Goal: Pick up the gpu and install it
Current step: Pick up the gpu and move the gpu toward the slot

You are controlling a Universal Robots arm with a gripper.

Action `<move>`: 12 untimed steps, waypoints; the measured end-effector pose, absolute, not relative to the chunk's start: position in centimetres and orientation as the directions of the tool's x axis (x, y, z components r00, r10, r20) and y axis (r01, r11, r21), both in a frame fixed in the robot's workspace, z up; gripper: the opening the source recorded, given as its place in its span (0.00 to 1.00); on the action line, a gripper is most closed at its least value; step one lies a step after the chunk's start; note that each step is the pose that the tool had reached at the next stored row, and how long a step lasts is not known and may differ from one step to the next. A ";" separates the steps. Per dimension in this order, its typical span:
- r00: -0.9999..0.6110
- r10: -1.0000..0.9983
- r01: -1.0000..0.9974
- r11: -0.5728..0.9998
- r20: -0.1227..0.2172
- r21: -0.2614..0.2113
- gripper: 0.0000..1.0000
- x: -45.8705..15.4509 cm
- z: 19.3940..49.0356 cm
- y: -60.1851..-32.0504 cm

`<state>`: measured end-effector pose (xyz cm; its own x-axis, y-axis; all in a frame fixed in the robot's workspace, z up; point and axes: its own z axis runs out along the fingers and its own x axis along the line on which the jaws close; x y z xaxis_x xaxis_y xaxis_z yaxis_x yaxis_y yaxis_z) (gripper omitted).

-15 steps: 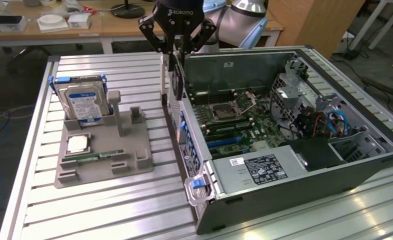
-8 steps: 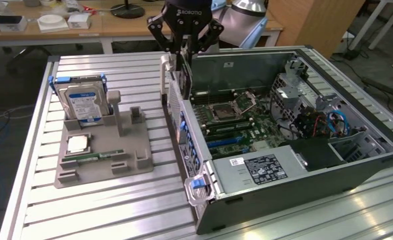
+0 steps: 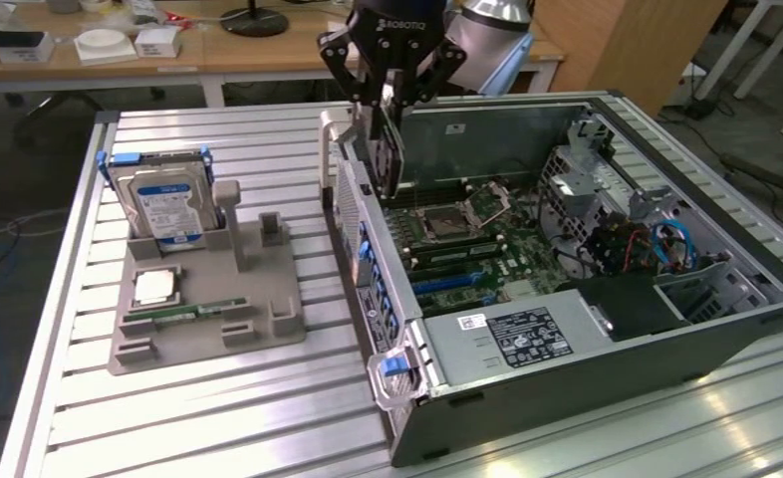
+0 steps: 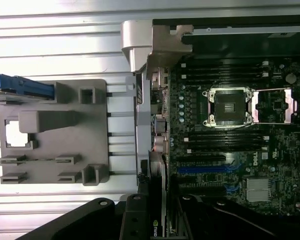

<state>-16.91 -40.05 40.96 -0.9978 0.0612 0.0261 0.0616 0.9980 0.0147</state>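
Across the slatted metal table (image 3: 232, 428), toward three o'clock in the exterior view — open computer case (image 3: 710, 329), lying on its side, motherboard (image 3: 478, 249) exposed. At nine o'clock of the case, near it: grey parts holder (image 3: 279, 334), with silver blue-labelled hard drive (image 3: 165, 204) standing upright at its twelve o'clock end, square processor chip (image 3: 156, 287) lying flat and narrow green memory stick (image 3: 185, 313) standing on its long edge nearer six. Above the case's rear wall (image 3: 352, 209), at eleven o'clock of the motherboard: black gripper (image 3: 389, 95), pointing down, clamped on the gpu (image 3: 389, 154). Card held on edge, upright, clear of the board — not seated in any slot. From the wrist: gpu's thin edge (image 4: 157, 200), just beside the ends of the blue slots (image 4: 202, 170).
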 end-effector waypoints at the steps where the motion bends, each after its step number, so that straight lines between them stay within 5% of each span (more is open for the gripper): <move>1: -0.998 0.061 0.062 0.998 0.027 0.015 0.26 -16.7 41.0 -40.0; 12: -0.997 0.064 0.065 0.998 0.031 0.016 0.26 -14.4 40.9 -40.0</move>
<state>-14.39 -40.05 40.94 -0.9974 0.0644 0.0310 0.0649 0.9978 0.0162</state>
